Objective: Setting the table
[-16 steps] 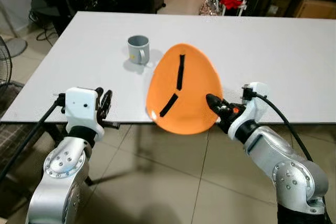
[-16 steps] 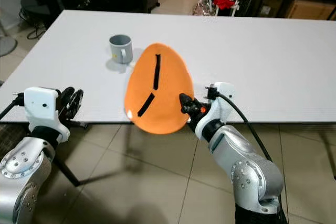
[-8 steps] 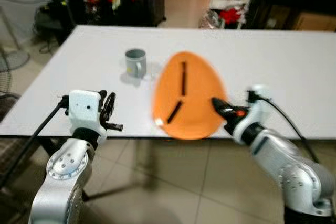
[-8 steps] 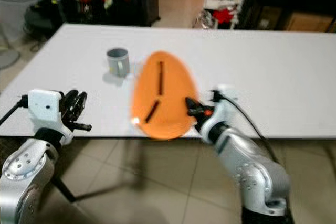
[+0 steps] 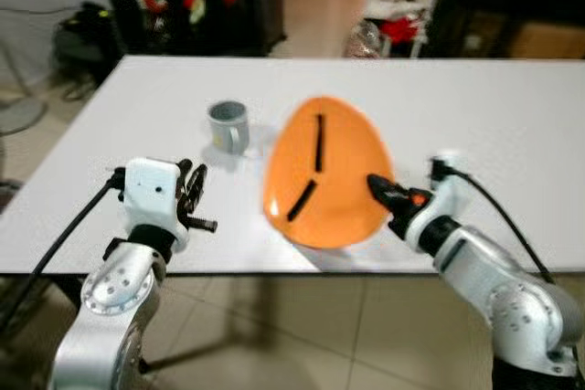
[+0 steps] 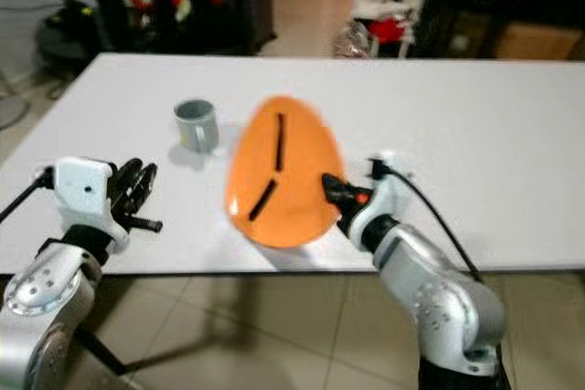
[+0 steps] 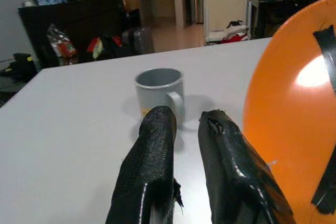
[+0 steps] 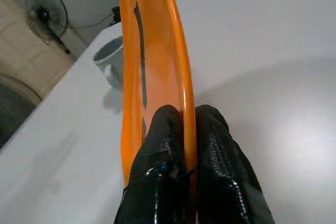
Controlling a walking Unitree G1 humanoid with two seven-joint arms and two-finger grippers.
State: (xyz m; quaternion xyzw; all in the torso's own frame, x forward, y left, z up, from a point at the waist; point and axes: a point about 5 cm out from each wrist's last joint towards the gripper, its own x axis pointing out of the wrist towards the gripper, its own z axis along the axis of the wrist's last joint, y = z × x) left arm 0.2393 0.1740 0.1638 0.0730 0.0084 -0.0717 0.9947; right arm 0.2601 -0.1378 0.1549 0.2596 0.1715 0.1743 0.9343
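Right end effector (image 5: 377, 187) pinches the rim of the round orange plate with black tape strips (image 5: 322, 171), held tilted over the white desk (image 5: 512, 116) near edge; thin edge-grip may slip, dropping it beside the grey mug (image 5: 227, 125).

The right arm is reaching forward from the near right, its gripper (image 8: 181, 129) pinching the right edge of the orange plate (image 5: 327, 171) between both fingers and holding it tilted up on edge. The left arm is bending up at the near left, its gripper (image 7: 186, 121) pointing far, fingers a narrow gap apart and gripping nothing.
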